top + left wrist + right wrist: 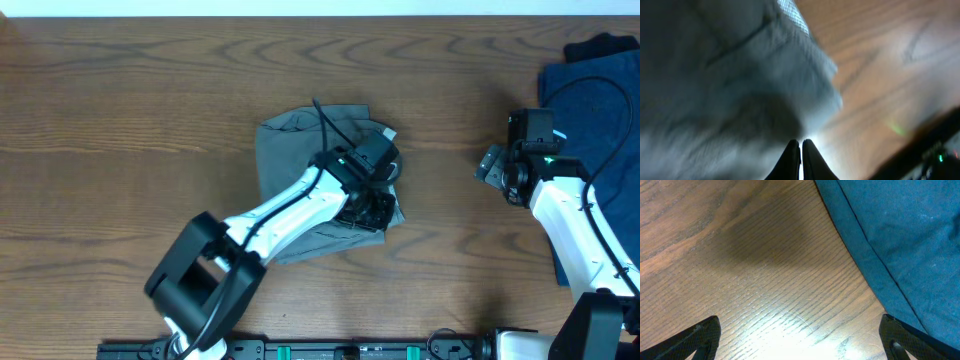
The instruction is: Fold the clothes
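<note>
Grey-khaki cotton shorts (290,150) lie bunched just ahead of left tool (801,156), tips pressed together; right tool (800,326) spread, idle over brown wooden table (765,255).

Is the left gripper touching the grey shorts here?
Not touching. The left wrist view shows the left gripper shut, its tips above a gathered fold of the grey shorts with a gap between them.
</note>
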Tool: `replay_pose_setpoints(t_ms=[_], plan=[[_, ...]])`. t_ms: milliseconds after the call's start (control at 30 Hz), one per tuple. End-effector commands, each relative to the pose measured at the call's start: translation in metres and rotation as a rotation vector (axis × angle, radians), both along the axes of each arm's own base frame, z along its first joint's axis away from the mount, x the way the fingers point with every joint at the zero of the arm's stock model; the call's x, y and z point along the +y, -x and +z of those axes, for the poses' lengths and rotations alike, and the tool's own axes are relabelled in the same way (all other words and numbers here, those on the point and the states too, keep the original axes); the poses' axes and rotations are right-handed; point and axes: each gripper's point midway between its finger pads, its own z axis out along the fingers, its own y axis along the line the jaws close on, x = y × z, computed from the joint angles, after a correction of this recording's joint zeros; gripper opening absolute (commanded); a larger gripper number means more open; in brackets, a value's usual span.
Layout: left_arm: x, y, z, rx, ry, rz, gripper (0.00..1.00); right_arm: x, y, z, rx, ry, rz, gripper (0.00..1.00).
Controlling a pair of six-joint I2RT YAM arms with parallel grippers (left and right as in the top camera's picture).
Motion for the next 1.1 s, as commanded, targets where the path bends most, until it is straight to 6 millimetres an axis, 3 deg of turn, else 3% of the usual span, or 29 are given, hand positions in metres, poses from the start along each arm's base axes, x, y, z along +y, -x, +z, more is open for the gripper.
replay_pose_setpoints(t_ms=[0,200,333,500,633,667,700,733,800,933,1067], plan=[[-0.002,0.003,-0.026,0.05,-0.027,0.032,0.06,-0.004,-0.004,0.007,-0.018,0.019,-0.002,0.99],[0.0,0.005,-0.059,0.106,-0.071,0.051,0.06,-0.004,-0.004,0.007,-0.018,0.019,-0.002,0.99],[-0.008,0.01,-0.048,0.134,-0.019,0.037,0.06,-0.004,-0.004,0.007,-0.018,0.019,-0.002,0.99],[-0.016,0.006,-0.004,0.082,0.056,0.029,0.06,-0.004,-0.004,0.007,-0.018,0.019,-0.002,0.99],[-0.016,-0.001,0.056,-0.016,0.154,0.035,0.07,-0.004,-0.004,0.007,-0.018,0.019,-0.002,0.99],[-0.013,-0.004,0.069,-0.043,0.177,0.04,0.12,-0.004,-0.004,0.007,-0.018,0.019,-0.002,0.99],[-0.008,-0.009,0.085,-0.08,0.199,0.05,0.17,-0.004,-0.004,0.007,-0.018,0.019,-0.002,0.99],[0.003,-0.017,0.098,-0.117,0.201,0.079,0.35,-0.004,-0.004,0.007,-0.018,0.019,-0.002,0.99],[0.026,-0.031,0.115,-0.178,0.185,0.147,0.56,-0.004,-0.004,0.007,-0.018,0.019,-0.002,0.99],[0.097,-0.06,0.135,-0.243,0.103,0.339,0.99,-0.004,-0.004,0.007,-0.018,0.019,-0.002,0.99],[0.163,-0.079,0.133,-0.244,0.035,0.454,0.98,-0.004,-0.004,0.007,-0.018,0.019,-0.002,0.99]])
